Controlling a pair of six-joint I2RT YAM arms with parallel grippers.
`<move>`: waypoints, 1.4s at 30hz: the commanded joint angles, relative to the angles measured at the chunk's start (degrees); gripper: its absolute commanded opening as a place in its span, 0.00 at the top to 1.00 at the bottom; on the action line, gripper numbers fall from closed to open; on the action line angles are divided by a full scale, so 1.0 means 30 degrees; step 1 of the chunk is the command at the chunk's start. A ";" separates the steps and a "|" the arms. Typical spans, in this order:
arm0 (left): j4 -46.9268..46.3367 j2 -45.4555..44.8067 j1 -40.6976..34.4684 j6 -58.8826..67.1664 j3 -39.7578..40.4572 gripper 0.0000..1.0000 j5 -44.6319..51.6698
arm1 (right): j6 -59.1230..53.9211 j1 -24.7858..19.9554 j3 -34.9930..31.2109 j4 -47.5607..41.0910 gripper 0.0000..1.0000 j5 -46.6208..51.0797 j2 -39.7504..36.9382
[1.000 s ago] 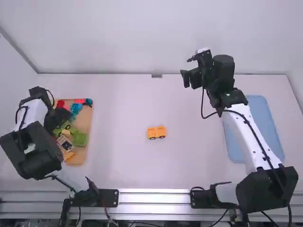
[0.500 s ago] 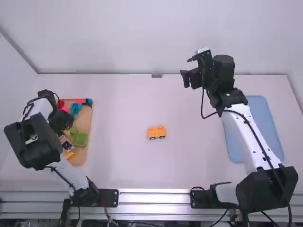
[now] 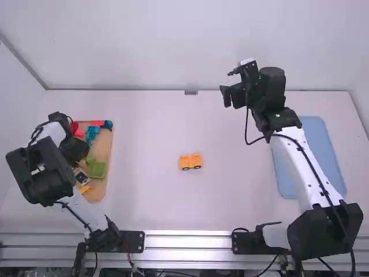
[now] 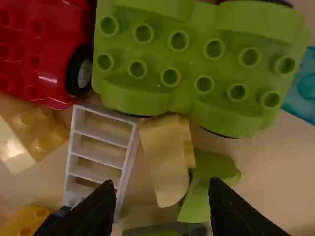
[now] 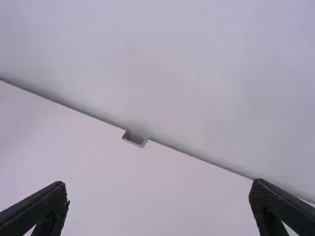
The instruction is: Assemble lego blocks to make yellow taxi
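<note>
An orange-yellow wheeled block piece [image 3: 191, 161] stands on the middle of the table. My left gripper [image 3: 75, 148] is over the brown tray [image 3: 102, 147] of loose blocks at the far left. In the left wrist view the left gripper [image 4: 160, 196] is open above a pale yellow slanted brick [image 4: 165, 157], which leans by a green curved brick [image 4: 204, 184]. A lighter yellow block [image 4: 34, 132] and a rounded yellow piece [image 4: 27, 221] lie to one side. My right gripper [image 3: 226, 97] is raised over the table's far right part; the right gripper [image 5: 158, 189] is open and holds nothing.
In the tray are a green studded base [image 4: 187, 64], a red wheeled piece [image 4: 37, 54], a white ladder-like piece [image 4: 101, 147] and a teal block [image 4: 305, 91]. A blue tray [image 3: 323, 153] lies at the table's right, partly under the right arm.
Over the last second my left gripper has moved down towards the blocks in the tray, and it is still moving slowly. The right arm and the orange-yellow piece have stayed put.
</note>
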 commanded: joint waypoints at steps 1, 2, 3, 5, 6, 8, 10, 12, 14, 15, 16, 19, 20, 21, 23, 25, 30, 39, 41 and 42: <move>0.0255 0.0197 -0.0036 -0.0423 -0.0379 0.48 -0.0379 | 0.0058 0.0007 0.0648 0.0058 0.02 -0.0109 0.0138; 0.0488 0.0197 -0.0036 -0.0415 -0.0532 0.47 -0.0386 | 0.0066 0.0000 0.0648 0.0051 0.02 -0.0102 0.0138; 0.0619 0.0197 -0.0036 -0.0408 -0.0619 0.47 -0.0393 | 0.0058 0.0000 0.0648 0.0051 0.02 -0.0095 0.0138; 0.1173 0.0197 -0.0036 -0.0415 -0.1020 0.47 -0.0379 | 0.0058 0.0000 0.0648 0.0051 0.02 -0.0109 0.0138; 0.1494 0.0197 -0.0036 -0.0415 -0.1246 0.47 -0.0386 | 0.0058 0.0000 0.0648 0.0051 0.02 -0.0102 0.0138; 0.1858 0.0197 -0.0036 -0.0408 -0.1545 0.49 -0.0379 | 0.0066 0.0000 0.0648 0.0051 0.02 -0.0102 0.0138; 0.1931 0.0197 -0.0036 -0.0474 -0.1632 0.54 -0.0372 | 0.0058 0.0000 0.0648 0.0058 0.02 -0.0102 0.0138; 0.1953 0.0197 -0.0029 -0.0459 -0.1610 0.54 -0.0386 | 0.0058 0.0000 0.0648 0.0058 0.02 -0.0102 0.0138; 0.2113 0.0197 -0.0036 -0.0444 -0.1617 0.53 -0.0386 | 0.0058 0.0000 0.0648 0.0051 0.02 -0.0109 0.0138; 0.2113 0.0197 -0.0036 -0.0437 -0.1617 0.53 -0.0401 | 0.0058 0.0000 0.0648 0.0051 0.02 -0.0109 0.0138; 0.2106 0.0197 -0.0036 -0.0321 -0.1617 0.53 -0.0393 | 0.0058 0.0000 0.0648 0.0051 0.02 -0.0109 0.0138; 0.2033 0.0211 -0.0036 -0.0262 -0.1712 0.52 -0.0437 | 0.0066 0.0000 0.0648 0.0044 0.02 -0.0109 0.0138; 0.2157 0.0211 -0.0036 -0.0240 -0.1858 0.50 -0.0452 | 0.0058 0.0000 0.0648 0.0007 0.02 -0.0102 0.0138; 0.2346 0.0211 -0.0036 0.0036 -0.1982 0.50 -0.0444 | 0.0058 0.0000 0.0648 -0.0015 0.02 -0.0109 0.0138; 0.3002 0.0211 -0.0036 0.0743 -0.2331 0.48 -0.0379 | 0.0066 0.0000 0.0648 -0.0022 0.02 -0.0109 0.0138; 0.3672 0.0211 -0.0036 0.1093 -0.2703 0.48 -0.0379 | 0.0058 0.0000 0.0648 -0.0015 0.02 -0.0102 0.0138; 0.4554 0.0211 -0.0036 0.1377 -0.3133 0.53 -0.0379 | 0.0066 0.0007 0.0648 -0.0007 0.02 -0.0109 0.0138; 0.1872 0.0211 -0.0036 0.2186 -0.1326 0.53 -0.0437 | 0.0117 0.0000 0.0648 0.0058 0.02 -0.0109 0.0138; 0.0903 0.0211 -0.0051 0.2280 -0.0189 0.49 -0.0379 | 0.0117 0.0007 0.0648 0.0051 0.02 -0.0109 0.0138; 0.0874 0.0211 -0.0051 0.2368 -0.0109 0.49 -0.0364 | 0.0124 0.0007 0.0648 0.0051 0.02 -0.0102 0.0138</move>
